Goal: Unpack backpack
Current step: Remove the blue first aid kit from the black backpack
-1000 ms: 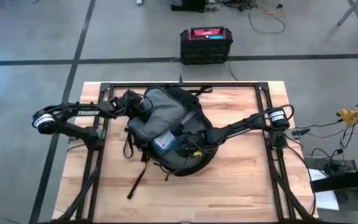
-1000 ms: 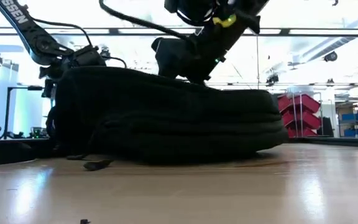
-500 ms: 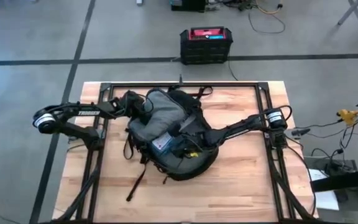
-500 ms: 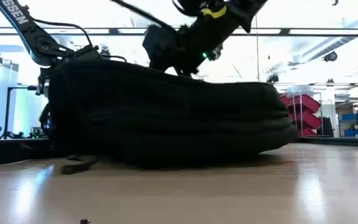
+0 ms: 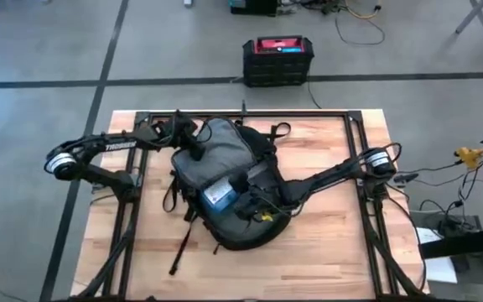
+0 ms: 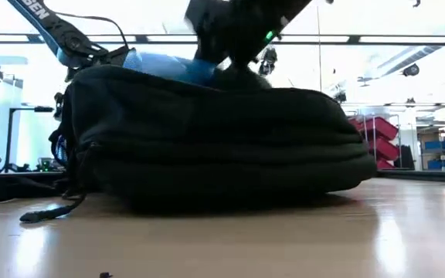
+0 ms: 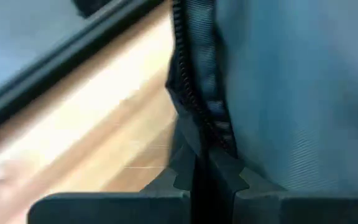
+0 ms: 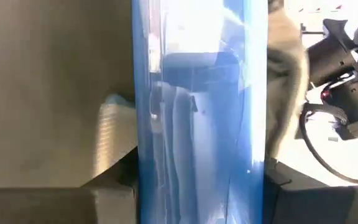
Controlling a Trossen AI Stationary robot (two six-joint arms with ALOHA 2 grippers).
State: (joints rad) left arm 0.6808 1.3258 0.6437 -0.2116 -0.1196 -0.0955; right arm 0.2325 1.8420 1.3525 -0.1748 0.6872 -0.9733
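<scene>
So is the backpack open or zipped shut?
Open. The backpack lies flat with its grey lining showing; the left gripper pinches its zipper edge, and the right gripper holds a blue thing.

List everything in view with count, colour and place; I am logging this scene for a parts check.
backpack: one, black with grey lining, lying open at the table's middle.
blue item: one, shiny blue, partly out of the backpack's opening; what it is cannot be told.
table: one, light wood with a black frame.
crate: one, black with a red top, on the floor beyond the table.
red bins: several, stacked in the room behind.
left tool: one, dark, shut on the backpack's zipper edge.
right tool: one, dark, clamped on the blue item.
</scene>
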